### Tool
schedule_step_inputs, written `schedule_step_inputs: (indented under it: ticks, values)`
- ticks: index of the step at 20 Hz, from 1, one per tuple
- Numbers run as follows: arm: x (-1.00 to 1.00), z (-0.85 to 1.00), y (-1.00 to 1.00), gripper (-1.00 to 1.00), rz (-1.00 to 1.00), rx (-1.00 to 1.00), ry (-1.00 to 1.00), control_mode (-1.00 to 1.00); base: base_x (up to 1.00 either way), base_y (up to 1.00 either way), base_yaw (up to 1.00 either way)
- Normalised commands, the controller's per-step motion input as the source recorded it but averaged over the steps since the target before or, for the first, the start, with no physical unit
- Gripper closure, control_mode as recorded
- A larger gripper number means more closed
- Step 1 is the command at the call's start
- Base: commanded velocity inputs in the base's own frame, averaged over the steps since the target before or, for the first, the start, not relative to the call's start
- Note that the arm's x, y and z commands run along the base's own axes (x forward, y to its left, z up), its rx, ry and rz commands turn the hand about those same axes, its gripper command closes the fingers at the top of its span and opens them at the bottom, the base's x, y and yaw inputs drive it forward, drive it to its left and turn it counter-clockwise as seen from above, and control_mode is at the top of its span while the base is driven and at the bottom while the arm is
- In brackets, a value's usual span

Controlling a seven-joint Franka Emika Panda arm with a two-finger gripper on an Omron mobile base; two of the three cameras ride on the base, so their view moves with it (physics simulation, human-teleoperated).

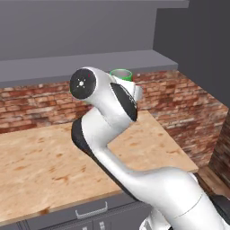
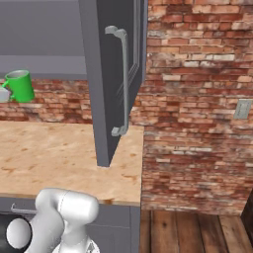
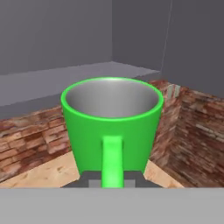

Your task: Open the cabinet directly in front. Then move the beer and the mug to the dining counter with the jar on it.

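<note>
Behind the arm's upper joint, at about 12 o'clock in the left base view, the rim of the green mug (image 1: 121, 74) peeks out, raised above the wood counter (image 1: 40, 157) and level with the grey shelf of the cabinet (image 1: 90, 63). Brick wall (image 1: 188, 108) runs from 9 o'clock round to 3 o'clock behind the counter. A drawer handle (image 1: 92, 211) shows at 6 o'clock under the counter edge.

From the right base view, the mug sits at 10 o'clock (image 2: 20, 85), in the air above the counter (image 2: 64, 158), its handle side toward the left edge where a bit of the gripper (image 2: 4, 94) touches it. The cabinet's open door (image 2: 111, 74) hangs edge-on near 12 o'clock, its silver bar handle (image 2: 122, 81) vertical. A wall outlet (image 2: 242, 109) sits at 3 o'clock on the brick.

Up close in the hand view, the mug (image 3: 111, 127) stands upright at centre, its interior grey, its handle pointing to 6 o'clock and pinched between the narrow-set fingertips (image 3: 131, 180) of the gripper (image 3: 112, 183).
</note>
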Motion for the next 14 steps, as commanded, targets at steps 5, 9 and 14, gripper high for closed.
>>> schedule_step_inputs:
  ticks: [5, 9, 14]
  values:
    - [-0.81, 0.0, -0.11, 1.0, 0.04, -0.05, -0.63, -1.0, 0.0, 0.0, 0.0]
    - [0.0, 0.0, 0.0, 1.0, 0.0, 0.0, 0.0, -1.0, 0.0, 0.0, 0.0]
    - [-0.55, -0.28, 0.0, 1.0, 0.0, 0.0, 0.1, -1.0, 0.0, 0.0, 0.0]
